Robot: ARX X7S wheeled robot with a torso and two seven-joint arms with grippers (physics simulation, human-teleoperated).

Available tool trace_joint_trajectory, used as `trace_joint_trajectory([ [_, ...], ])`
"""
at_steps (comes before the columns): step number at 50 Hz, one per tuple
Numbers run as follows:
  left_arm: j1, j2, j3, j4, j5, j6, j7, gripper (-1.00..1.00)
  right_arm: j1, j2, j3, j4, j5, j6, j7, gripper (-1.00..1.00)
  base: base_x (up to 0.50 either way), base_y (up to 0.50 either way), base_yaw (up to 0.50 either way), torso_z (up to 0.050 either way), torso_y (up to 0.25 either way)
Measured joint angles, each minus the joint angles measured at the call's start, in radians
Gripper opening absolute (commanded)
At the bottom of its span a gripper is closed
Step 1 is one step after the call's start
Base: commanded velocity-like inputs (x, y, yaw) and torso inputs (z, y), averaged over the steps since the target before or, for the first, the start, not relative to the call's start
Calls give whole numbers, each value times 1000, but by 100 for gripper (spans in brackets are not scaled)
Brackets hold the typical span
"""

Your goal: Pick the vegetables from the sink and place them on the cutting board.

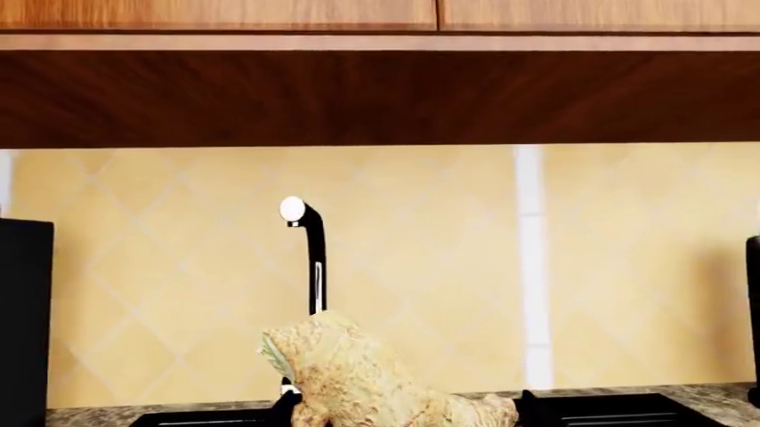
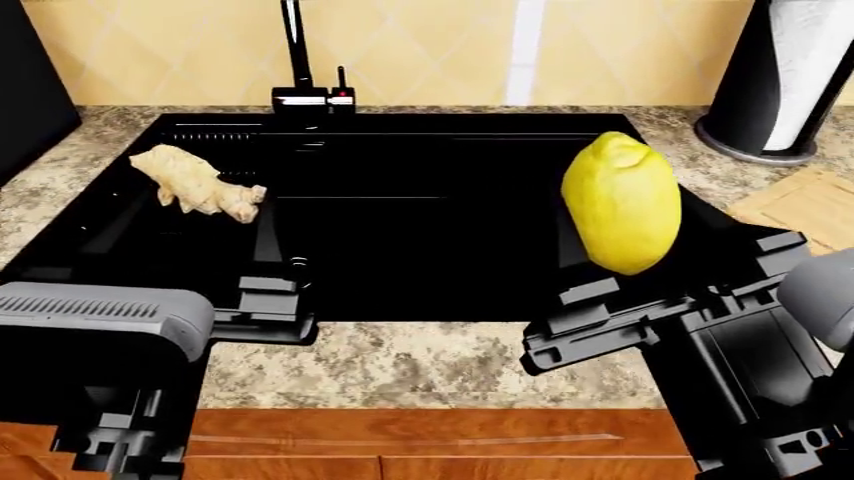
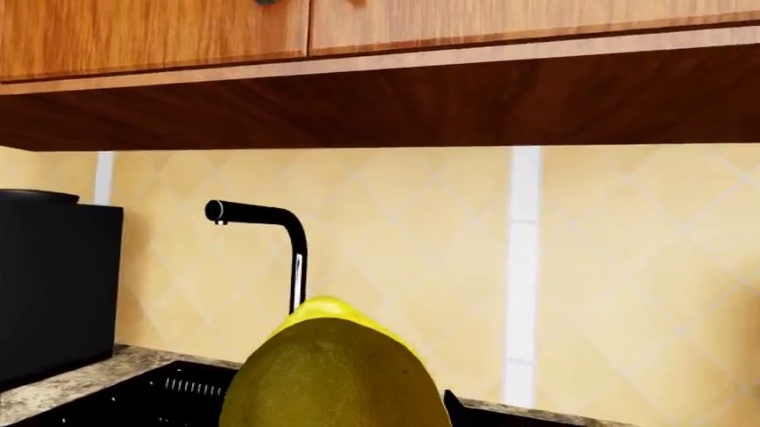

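A bright-yellow lemon-shaped vegetable (image 2: 621,203) is held upright above the right side of the black sink (image 2: 400,240). My right gripper (image 2: 674,272) is shut on its lower end, and it fills the lower middle of the right wrist view (image 3: 338,374). A knobby beige ginger root (image 2: 198,182) hangs over the sink's left part. In the left wrist view it sits between the black fingertips (image 1: 285,405) of my left gripper (image 1: 404,414), which is shut on it. A corner of the light-wood cutting board (image 2: 807,205) shows on the counter at the right edge.
The tall black faucet (image 2: 296,50) stands behind the sink. A paper towel roll on a black stand (image 2: 787,70) is at the back right, behind the board. A black appliance (image 2: 27,80) stands at the left. Speckled counter (image 2: 414,365) runs along the front; wooden cabinets (image 1: 380,89) hang overhead.
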Motion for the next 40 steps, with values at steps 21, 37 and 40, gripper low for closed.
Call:
trace_joint_trajectory([
  [21, 5, 3, -4, -3, -2, 2, 5, -100, 0, 2, -15, 12, -1, -23, -6, -100, 7, -500, 0, 0, 0],
  [37, 8, 3, -8, -2, -4, -2, 3, -100, 4, 7, -23, 12, 1, -33, 1, -100, 65, -500, 0, 0, 0],
  [40, 8, 3, -9, -2, -4, -2, 2, -100, 4, 8, -24, 11, -1, -36, 1, -100, 122, -500, 0, 0, 0],
])
